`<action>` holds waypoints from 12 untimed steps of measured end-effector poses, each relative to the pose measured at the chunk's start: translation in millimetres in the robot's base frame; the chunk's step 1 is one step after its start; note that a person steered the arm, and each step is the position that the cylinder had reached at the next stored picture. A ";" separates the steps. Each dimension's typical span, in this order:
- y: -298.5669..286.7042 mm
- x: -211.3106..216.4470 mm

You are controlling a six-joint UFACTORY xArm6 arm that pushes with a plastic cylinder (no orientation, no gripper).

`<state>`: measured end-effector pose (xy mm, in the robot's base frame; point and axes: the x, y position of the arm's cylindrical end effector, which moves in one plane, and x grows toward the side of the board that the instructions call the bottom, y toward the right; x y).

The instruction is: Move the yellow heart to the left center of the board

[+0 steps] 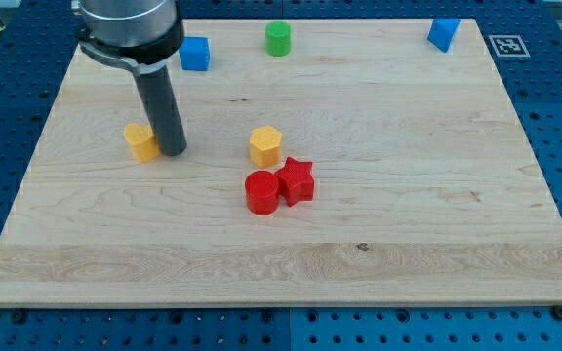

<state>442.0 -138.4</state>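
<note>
A yellow heart block (141, 140) lies on the wooden board (281, 244) at the view's left, about mid-height. My tip (173, 151) rests on the board just to the right of the yellow heart, touching or nearly touching it. The dark rod rises from there toward the view's top left and hides a little of the board behind it. A second yellow block, a hexagon (265, 145), lies near the board's middle, well to the right of my tip.
A red cylinder (261, 191) and a red star (297, 179) touch each other just below the yellow hexagon. A blue cube (195, 53), a green cylinder (278, 38) and another blue block (444, 33) lie along the view's top edge.
</note>
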 end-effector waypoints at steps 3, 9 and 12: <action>-13.0 -22.4; -21.7 -1.6; -22.6 -19.4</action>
